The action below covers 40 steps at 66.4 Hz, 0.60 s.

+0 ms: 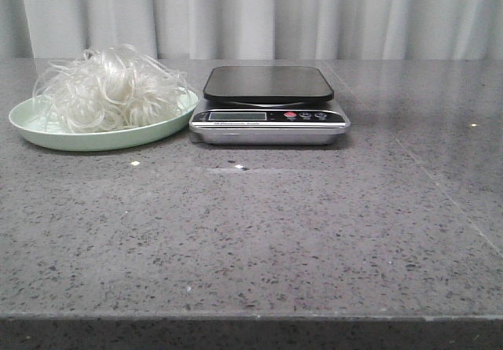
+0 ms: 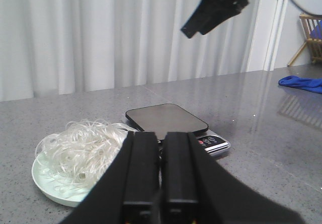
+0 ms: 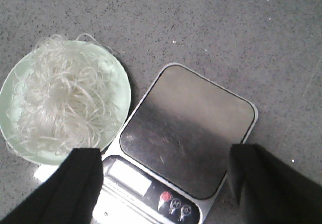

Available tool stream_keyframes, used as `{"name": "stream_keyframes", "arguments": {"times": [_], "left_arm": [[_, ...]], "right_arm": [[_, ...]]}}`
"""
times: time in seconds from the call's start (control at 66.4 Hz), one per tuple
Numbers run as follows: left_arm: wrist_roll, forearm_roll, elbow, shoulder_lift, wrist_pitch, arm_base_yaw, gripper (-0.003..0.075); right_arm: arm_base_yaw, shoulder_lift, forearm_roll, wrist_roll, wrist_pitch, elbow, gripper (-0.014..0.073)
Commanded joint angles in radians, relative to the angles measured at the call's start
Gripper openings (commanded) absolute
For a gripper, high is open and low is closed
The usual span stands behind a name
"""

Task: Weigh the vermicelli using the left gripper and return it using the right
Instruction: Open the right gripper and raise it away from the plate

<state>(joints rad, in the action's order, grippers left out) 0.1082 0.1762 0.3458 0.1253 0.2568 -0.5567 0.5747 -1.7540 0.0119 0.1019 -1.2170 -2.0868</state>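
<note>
The vermicelli (image 1: pixel 110 89) is a fluffy white nest of thin strands lying in a pale green plate (image 1: pixel 47 132) at the left. It also shows in the left wrist view (image 2: pixel 85 151) and the right wrist view (image 3: pixel 63 100). The scale (image 1: pixel 269 106), silver with a bare black platform, stands just right of the plate. My left gripper (image 2: pixel 161 136) is shut and empty, above the table short of the plate and scale. My right gripper (image 3: pixel 163 158) is open and empty, high above the scale (image 3: pixel 186 133). Neither gripper shows in the front view.
The grey speckled table (image 1: pixel 259 232) runs to a front edge near the camera. A white curtain (image 1: pixel 259 12) hangs behind it. In the left wrist view a blue cloth (image 2: pixel 304 83) lies far right, a wooden chair (image 2: pixel 312 38) stands beyond, and the right arm (image 2: pixel 221 5) hangs overhead.
</note>
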Motion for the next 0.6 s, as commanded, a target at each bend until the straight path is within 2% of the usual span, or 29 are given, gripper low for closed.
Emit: {"name": "stream_keyframes", "arguments": {"times": [0.0, 0.587], "left_arm": [[-0.002, 0.015, 0.026, 0.012, -0.093, -0.007, 0.0127], [-0.002, 0.016, 0.025, 0.012, -0.09, -0.007, 0.0127]], "right_arm": [[-0.003, 0.172, 0.013, -0.016, 0.133, 0.144, 0.0608], [-0.003, 0.982, 0.02, -0.016, 0.715, 1.201, 0.0608]]}}
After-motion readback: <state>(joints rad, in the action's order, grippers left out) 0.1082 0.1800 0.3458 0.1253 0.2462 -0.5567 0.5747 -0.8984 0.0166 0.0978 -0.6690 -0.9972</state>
